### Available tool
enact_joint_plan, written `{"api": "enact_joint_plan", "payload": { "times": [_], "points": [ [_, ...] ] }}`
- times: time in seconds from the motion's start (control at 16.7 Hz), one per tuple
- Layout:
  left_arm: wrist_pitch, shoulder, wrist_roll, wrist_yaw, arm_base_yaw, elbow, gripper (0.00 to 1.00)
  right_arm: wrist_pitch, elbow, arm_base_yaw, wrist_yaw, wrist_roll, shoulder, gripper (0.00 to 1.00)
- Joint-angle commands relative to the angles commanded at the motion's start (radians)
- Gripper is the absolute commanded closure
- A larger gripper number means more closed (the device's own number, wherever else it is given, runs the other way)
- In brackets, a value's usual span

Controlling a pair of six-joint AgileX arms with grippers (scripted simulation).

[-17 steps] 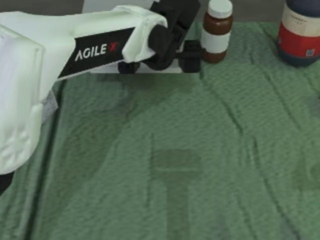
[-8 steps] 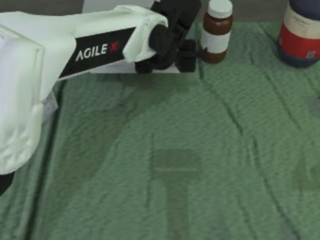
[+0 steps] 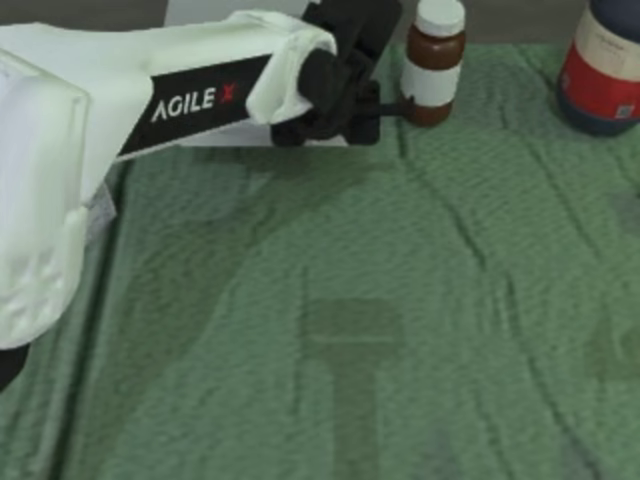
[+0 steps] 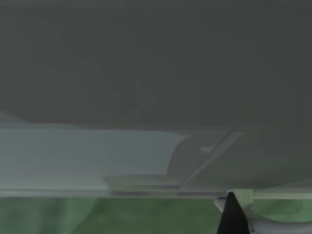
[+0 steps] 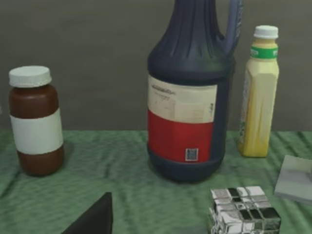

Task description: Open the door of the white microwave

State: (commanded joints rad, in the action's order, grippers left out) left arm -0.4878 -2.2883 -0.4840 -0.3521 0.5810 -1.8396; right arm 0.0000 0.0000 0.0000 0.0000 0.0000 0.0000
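The white microwave [image 3: 215,12] stands at the table's back left, mostly hidden under my left arm. A white strip of its front [image 3: 225,138] shows below the arm. My left gripper [image 3: 385,103] is at the microwave's front right corner, close to a brown jar. In the left wrist view the door's grey window [image 4: 146,73] fills nearly the whole picture, very close, with its pale lower frame [image 4: 73,156] beneath; my left gripper [image 4: 233,217] shows only as a dark tip at the edge. My right gripper [image 5: 92,219] is out of the top view and hangs low over the cloth.
A brown jar with a white lid [image 3: 433,65] stands just right of the microwave. A dark blue bottle with a red label [image 3: 600,65] is at the back right, with a yellow bottle [image 5: 258,92], a mirrored cube [image 5: 243,209] and a flat grey block [image 5: 295,178] nearby. Green cloth [image 3: 400,300] covers the table.
My left gripper has turned and drawn in toward the microwave's front corner. The white strip below the arm now reaches less far right.
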Motion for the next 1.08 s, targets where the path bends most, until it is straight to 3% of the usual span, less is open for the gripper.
{"api": "enact_joint_plan", "payload": {
  "times": [0.06, 0.54, 1.08],
  "points": [
    [-0.009, 0.027, -0.003, 0.014, 0.036, 0.053, 1.00, 0.000, 0.000, 0.000, 0.000, 0.000, 0.000, 0.00],
    [0.050, 0.093, -0.028, -0.020, 0.032, 0.153, 1.00, 0.000, 0.000, 0.000, 0.000, 0.000, 0.000, 0.00],
    [0.051, 0.094, -0.028, -0.020, 0.032, 0.155, 1.00, 0.000, 0.000, 0.000, 0.000, 0.000, 0.000, 0.00]
  ]
}}
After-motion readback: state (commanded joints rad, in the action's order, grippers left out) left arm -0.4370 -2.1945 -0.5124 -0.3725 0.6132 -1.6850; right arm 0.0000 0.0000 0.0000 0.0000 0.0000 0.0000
